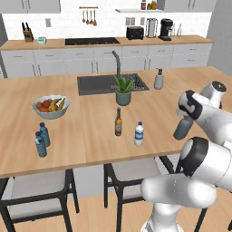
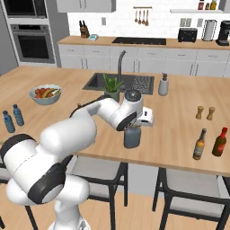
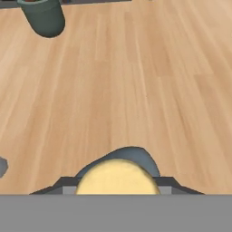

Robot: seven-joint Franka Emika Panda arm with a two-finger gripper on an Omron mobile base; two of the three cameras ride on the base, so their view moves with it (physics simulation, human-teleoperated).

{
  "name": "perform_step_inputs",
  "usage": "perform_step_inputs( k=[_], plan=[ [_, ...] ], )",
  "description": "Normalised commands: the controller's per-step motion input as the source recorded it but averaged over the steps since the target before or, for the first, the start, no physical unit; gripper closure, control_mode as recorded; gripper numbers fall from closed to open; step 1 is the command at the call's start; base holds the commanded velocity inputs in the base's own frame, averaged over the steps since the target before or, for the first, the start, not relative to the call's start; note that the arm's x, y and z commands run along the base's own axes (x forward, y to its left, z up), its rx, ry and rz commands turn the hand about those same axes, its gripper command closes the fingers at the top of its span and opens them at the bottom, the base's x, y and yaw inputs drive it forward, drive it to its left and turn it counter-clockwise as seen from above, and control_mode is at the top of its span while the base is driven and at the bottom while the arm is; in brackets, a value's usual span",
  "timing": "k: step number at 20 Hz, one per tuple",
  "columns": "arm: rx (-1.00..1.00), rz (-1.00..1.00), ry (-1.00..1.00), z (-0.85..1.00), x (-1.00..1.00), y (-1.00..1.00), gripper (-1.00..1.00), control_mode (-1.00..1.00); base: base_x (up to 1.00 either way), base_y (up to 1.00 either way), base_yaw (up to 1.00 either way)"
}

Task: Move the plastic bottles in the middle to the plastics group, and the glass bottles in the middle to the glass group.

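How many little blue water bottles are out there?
2. One blue-tinted plastic water bottle stands at the wooden counter's left end; the other right beside it.

blue-tint plastic btls (image 1: 42, 139): 2 | blue-cap white btl (image 1: 139, 134): 1 | amber btls (image 1: 118, 122): 2 | grey-blue btl (image 2: 132, 136): 1 | shakers (image 2: 205, 112): 2

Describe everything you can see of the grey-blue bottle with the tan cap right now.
The grey-blue bottle is a smooth, opaque-looking cylinder with a rounded shoulder. It is held tilted in the pincer, which is shut on its upper part, at the near edge of the wooden island. Whether its base touches the wood is unclear. The hand view shows its round tan cap from above.
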Motion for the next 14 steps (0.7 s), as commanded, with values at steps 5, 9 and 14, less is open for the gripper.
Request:
perform_step_inputs(
  k=[5, 9, 14],
  plan=[
    [-0.01, -0.10, 0.02, 0.04, 0.00, -0.86, 1.00, -1.00, 0.00, 0.00, 0.00],
    [0.00, -0.11, 0.08, 0.00, 0.07, -0.88, 1.00, -1.00, 0.00, 0.00, 0.00],
    [0.00, -0.09, 0.01, 0.00, 0.03, -0.78, 1.00, -1.00, 0.00, 0.00, 0.00]
  ],
)
